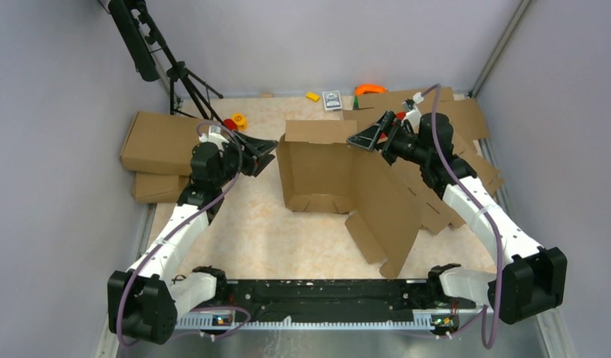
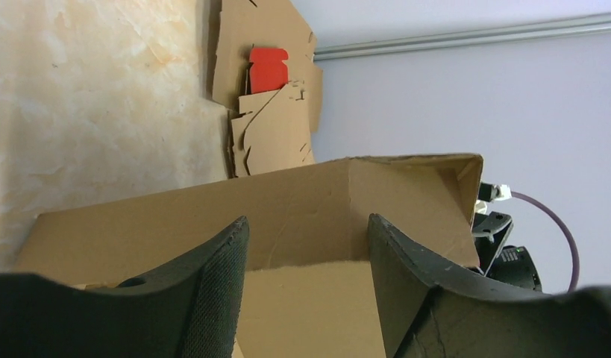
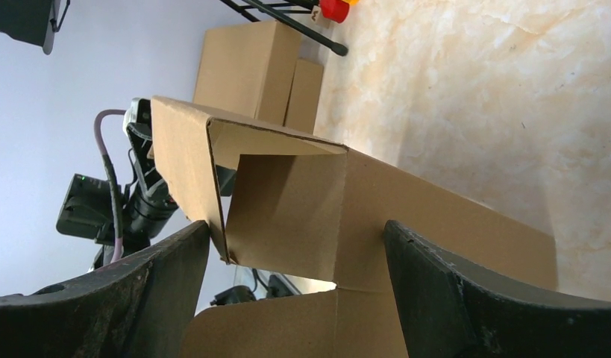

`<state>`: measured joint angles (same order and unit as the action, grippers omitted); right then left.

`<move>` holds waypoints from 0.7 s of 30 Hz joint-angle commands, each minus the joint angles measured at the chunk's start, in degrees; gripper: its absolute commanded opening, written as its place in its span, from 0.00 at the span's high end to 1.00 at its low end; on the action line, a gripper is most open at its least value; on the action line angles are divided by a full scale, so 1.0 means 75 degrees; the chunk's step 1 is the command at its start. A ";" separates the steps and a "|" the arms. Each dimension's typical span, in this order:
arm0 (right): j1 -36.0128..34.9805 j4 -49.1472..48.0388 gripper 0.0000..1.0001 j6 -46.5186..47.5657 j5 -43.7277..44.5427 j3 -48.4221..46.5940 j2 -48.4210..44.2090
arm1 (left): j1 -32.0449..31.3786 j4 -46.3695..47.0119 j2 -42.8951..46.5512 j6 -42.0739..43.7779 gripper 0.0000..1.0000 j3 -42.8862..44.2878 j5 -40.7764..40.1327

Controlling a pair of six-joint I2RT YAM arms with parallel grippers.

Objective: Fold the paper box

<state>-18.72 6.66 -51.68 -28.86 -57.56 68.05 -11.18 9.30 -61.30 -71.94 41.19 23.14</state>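
The paper box (image 1: 324,168) stands half-formed in the middle of the table. Its back and left walls are upright, and a long flap (image 1: 388,216) slopes down to the front right. My left gripper (image 1: 266,153) is open, just off the box's left wall. In the left wrist view the box (image 2: 309,201) fills the space ahead of the spread fingers (image 2: 220,283). My right gripper (image 1: 368,136) is open at the box's upper right corner. In the right wrist view a box corner and folded flap (image 3: 287,201) lie between its fingers (image 3: 429,283), not clamped.
Two closed cardboard boxes (image 1: 159,142) are stacked at the left edge. A heap of flat cardboard sheets (image 1: 455,123) lies at the back right, with a red piece (image 2: 268,67) in it. A tripod (image 1: 179,74), red and yellow toys (image 1: 235,121) and small items (image 1: 332,100) sit along the back.
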 commanded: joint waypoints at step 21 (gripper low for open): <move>-0.0220 -0.1298 0.03 -0.0505 -0.0527 -0.0238 0.0104 | -0.0198 0.0456 0.0402 0.0565 0.48 0.0045 0.0166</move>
<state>-19.07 0.95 -54.74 -31.57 -57.56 69.14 -11.90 10.94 -60.45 -68.86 41.19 24.01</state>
